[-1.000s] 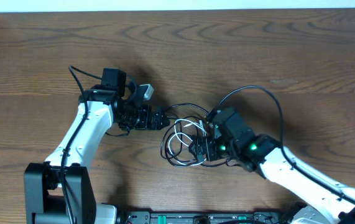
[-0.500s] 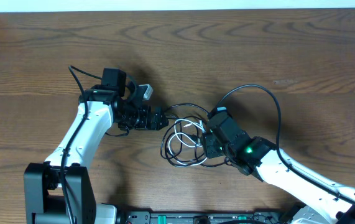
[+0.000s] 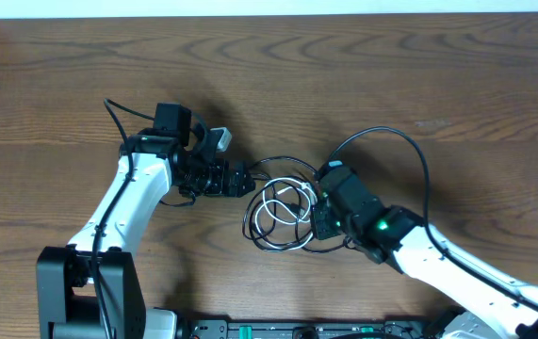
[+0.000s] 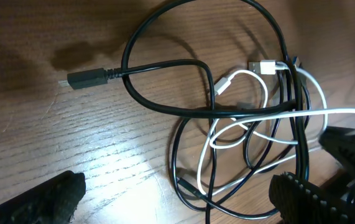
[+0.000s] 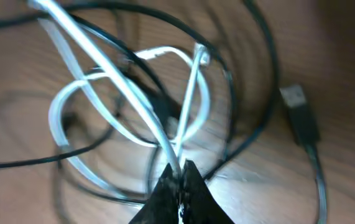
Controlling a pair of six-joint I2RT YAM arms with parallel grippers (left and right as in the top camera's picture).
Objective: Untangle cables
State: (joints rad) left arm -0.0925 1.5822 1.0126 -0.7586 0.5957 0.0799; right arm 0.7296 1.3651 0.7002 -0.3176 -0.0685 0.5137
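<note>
Where thin cables coil, grained wooden table

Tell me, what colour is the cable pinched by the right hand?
White. The white cable in the right hand shows best in the right wrist view.

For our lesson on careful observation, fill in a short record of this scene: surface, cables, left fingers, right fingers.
surface: wooden table
cables: white cable and black cable, tangled in overlapping loops
left fingers: open, spread to the left of the tangle, holding nothing
right fingers: shut on the white cable
</note>
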